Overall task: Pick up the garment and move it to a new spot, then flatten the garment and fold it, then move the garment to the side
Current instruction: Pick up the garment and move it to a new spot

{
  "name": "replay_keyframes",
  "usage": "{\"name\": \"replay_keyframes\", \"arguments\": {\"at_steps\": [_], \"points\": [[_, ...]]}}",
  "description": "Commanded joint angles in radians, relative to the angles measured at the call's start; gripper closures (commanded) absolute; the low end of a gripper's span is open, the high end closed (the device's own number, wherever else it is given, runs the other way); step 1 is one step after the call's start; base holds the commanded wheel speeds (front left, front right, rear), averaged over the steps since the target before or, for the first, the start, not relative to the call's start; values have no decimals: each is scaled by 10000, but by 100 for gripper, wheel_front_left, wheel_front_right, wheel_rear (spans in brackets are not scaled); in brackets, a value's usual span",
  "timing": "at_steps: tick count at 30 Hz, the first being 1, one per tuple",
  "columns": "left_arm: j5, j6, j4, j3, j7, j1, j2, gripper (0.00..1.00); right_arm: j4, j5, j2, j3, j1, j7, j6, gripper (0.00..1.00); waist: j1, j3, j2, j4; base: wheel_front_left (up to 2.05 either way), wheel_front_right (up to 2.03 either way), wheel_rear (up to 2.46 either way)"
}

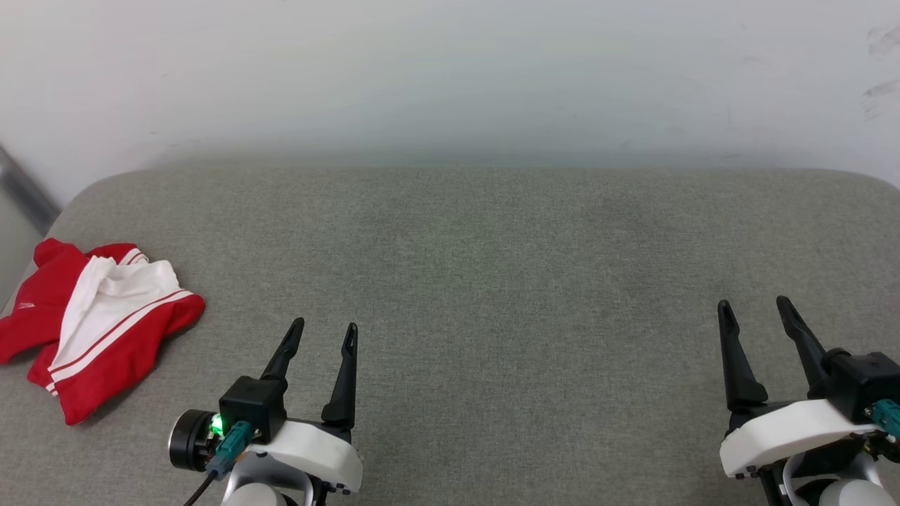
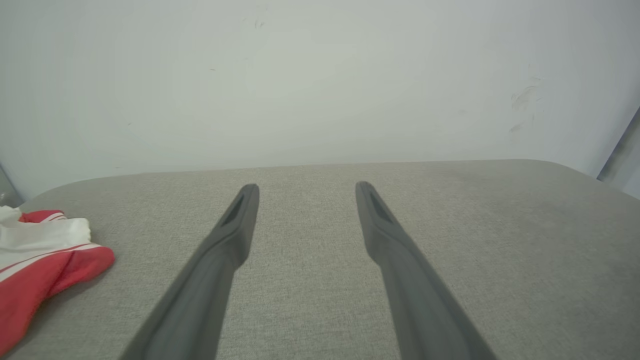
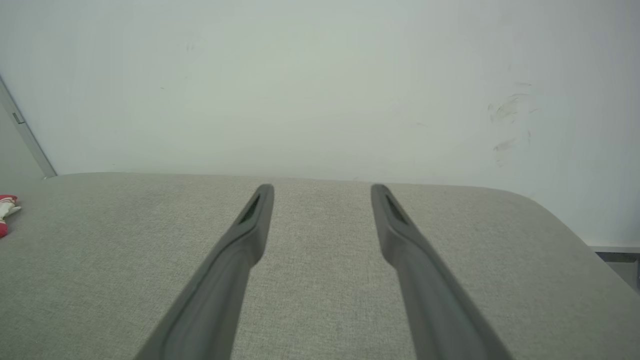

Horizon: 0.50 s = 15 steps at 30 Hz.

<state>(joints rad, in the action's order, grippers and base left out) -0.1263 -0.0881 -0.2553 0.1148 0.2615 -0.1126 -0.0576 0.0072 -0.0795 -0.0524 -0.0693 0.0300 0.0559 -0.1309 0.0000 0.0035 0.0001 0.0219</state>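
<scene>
1. The garment (image 1: 105,330), a red jersey T-shirt with white sleeve panels and red-and-white stripe trim, lies bunched at the left edge of the grey padded top (image 1: 492,281), towards its far-left corner. Its lettering is not showing.
2. As I judge it, the step in hand is the first pick-up. The shirt looks crumpled rather than folded, though from the head view's angle a loose fold cannot be ruled out.
3. To do this well, use the nearer arm. Swing it left and come down over a raised ridge, such as the white fold on top. Pinch only a few layers, so the shirt hangs open rather than coming up as a ball.
4. Lift until the trailing hem clears the top before carrying the shirt to the bare middle. Keep the fingertips from digging into the soft upholstery.
5. The left gripper (image 1: 325,325) hovers over the near edge, just right of the shirt and apart from it. Its fingers point towards the white wall (image 1: 450,70), spread wide with nothing between them.
6. The right gripper (image 1: 753,302) sits near the near-right corner, well apart from the shirt. It points the same way, its fingers likewise spread wide and empty.
</scene>
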Motion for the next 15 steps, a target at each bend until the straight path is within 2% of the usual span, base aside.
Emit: {"name": "replay_keyframes", "arguments": {"at_steps": [1, 8, 15], "points": [[-27, -13, -30, -34, 54, -142, 7, 0, 20, -17, 36, -5, -30, 50, 3, 0, 0, 0, -1, 9, 0, 0, 0], [-82, 32, -111, -65, 54, -202, 19, 0, -101, 144, 36, 32, -89, 59, 3, 0, 0, 7, -1, 309, 0, 0, 0], [-173, 177, -88, -130, 53, -309, 37, 0, -545, 207, 35, 386, -82, -53, 3, 0, 0, 100, -1, 1332, 0, 0, 0]]}}
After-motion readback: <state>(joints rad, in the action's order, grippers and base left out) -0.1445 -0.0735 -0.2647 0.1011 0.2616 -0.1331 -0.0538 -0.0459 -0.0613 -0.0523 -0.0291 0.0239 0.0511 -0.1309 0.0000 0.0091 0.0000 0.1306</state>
